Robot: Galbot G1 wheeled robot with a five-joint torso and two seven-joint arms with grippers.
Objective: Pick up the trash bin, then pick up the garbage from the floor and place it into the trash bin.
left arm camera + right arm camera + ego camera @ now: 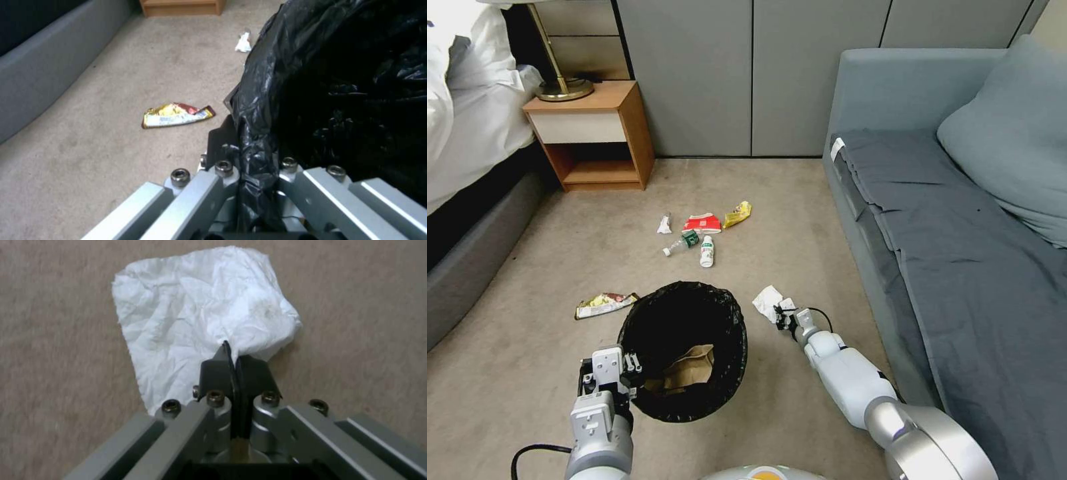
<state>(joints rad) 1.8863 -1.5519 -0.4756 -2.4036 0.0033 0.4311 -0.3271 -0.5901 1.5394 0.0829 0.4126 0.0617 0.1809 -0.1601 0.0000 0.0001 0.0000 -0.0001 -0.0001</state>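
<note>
The small round bin lined with crinkled black plastic (684, 350) hangs from the left gripper (627, 365), whose pads are pinched shut on the folded liner at the rim's nine o'clock side; a crumpled tan paper bag (688, 369) already lies inside. What the coming move turns on is this — the bin's open mouth lies at about nine o'clock from the right gripper (785, 317), near but not touching, so the load has to travel sideways and over the rim. That gripper is closed on a corner of a thin, creased white tissue sheet (200, 320), which spreads flat on the beige short-pile carpet (800, 220) towards eleven o'clock from the fingertips. Smaller litter waits beyond the bin at twelve o'clock — a clear green-labelled bottle (682, 242), a white bottle (707, 251), a red-and-white packet (702, 222) — with a glossy foil wrapper (177, 115) at ten o'clock.
</note>
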